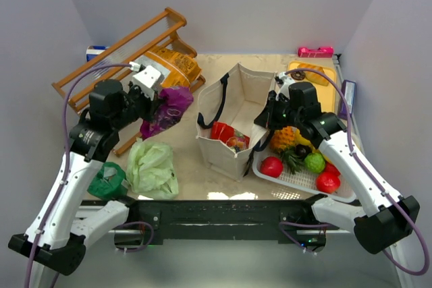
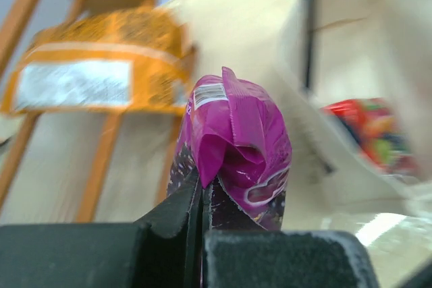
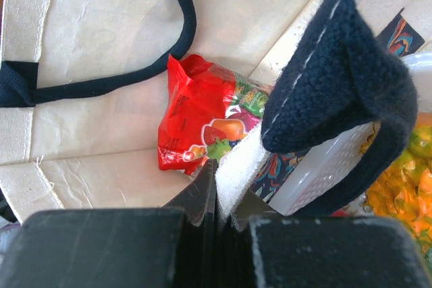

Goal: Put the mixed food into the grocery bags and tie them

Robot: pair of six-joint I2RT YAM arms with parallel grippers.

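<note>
**A:** While the left pincer (image 2: 202, 197) pinches the purple packet (image 2: 236, 146) by one end, up off the table (image 1: 209, 72) and left of the canvas tote (image 1: 251, 89), where should it go?

**B:** Over the tote's open mouth. The right pincer (image 3: 219, 193), pressed together on the rim by the black strap (image 3: 135, 79), holds that side up. I'd carry the packet clear above the near wall, lower it beside the red packet (image 3: 196, 119) lying inside, and let go only below the rim, so nothing snags or tips the bag.
</note>
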